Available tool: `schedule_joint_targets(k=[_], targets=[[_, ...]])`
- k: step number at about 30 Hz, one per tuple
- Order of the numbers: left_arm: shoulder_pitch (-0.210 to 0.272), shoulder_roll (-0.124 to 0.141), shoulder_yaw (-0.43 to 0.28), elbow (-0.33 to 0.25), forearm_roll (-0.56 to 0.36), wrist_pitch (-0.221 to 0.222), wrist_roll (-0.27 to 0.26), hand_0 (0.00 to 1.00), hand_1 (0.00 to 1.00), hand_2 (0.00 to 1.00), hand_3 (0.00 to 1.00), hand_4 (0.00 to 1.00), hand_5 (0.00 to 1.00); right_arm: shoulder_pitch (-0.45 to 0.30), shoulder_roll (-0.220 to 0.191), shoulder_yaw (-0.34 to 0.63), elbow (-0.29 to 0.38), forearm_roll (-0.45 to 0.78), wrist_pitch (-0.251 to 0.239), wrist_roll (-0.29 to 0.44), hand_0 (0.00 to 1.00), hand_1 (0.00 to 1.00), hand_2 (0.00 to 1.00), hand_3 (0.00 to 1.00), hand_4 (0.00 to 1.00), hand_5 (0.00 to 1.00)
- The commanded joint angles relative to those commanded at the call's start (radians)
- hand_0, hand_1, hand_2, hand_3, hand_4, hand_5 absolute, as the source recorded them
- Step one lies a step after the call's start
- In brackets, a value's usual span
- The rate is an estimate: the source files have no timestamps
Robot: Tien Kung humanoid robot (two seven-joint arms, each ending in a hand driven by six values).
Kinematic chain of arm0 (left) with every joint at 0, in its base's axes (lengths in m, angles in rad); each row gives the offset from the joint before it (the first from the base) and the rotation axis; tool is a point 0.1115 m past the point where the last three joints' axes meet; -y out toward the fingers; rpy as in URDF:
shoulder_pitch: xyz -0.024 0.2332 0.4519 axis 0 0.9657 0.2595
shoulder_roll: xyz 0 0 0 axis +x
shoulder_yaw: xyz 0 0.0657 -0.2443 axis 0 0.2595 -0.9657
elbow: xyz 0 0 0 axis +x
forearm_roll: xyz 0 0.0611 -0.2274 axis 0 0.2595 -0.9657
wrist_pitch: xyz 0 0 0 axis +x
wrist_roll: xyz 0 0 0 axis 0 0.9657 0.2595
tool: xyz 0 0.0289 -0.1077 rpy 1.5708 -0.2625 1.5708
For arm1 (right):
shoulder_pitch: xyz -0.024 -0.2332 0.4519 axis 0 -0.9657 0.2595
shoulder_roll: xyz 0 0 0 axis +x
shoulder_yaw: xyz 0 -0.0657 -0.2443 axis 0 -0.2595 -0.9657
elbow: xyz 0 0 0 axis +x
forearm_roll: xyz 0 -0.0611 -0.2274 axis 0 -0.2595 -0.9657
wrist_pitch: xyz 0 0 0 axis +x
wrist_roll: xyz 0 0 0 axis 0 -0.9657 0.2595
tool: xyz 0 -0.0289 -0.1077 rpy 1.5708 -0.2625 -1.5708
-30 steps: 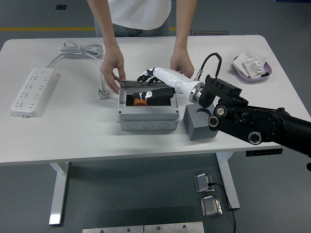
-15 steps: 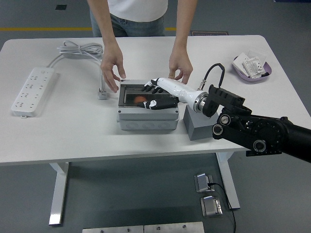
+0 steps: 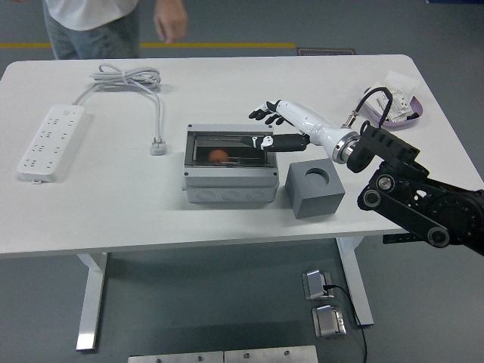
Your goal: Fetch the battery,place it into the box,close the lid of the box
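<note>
Battery (image 3: 218,156) lay in the box (image 3: 229,180); my right hand (image 3: 271,128) hovered spread, empty — the lid was already closed.

No readable text anywhere; print on the packets (image 3: 403,103) in the purple tray perhaps there, but too small.

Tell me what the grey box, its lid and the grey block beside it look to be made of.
Grey box: likely moulded plastic, matte, with round knockout shapes on its front wall. Its lid: seemingly clear, glossy plastic, since the orange battery shows through. Grey block: matte, uniform grey with a round hole on top; plastic or foam, hard to tell.
</note>
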Motion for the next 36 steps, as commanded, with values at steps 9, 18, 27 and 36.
schedule_joint_targets(k=[9,18,27,36], targets=[[0.013,-0.012,-0.002,0.000,-0.008,0.000,0.001,0.631,0.697,0.616,0.599,0.669,0.094,-0.240,0.052,0.312,0.036,0.061,-0.190,0.223,0.701,0.673,0.705,0.736,0.899,0.732],[0.015,-0.017,0.009,0.000,-0.023,0.001,-0.005,0.631,0.696,0.614,0.598,0.670,0.093,-0.432,0.115,0.542,-0.033,0.254,-0.244,0.449,0.669,0.637,0.664,0.688,0.896,0.731],[0.018,-0.016,0.015,0.000,-0.032,0.001,-0.006,0.630,0.696,0.615,0.600,0.673,0.094,-0.532,0.115,0.635,-0.077,0.522,-0.124,0.564,0.668,0.620,0.644,0.659,0.905,0.732],[0.018,-0.009,0.021,0.001,-0.039,0.002,-0.010,0.630,0.696,0.614,0.600,0.674,0.094,-0.561,0.124,0.627,-0.073,0.671,-0.117,0.585,0.667,0.625,0.651,0.673,0.909,0.731]])
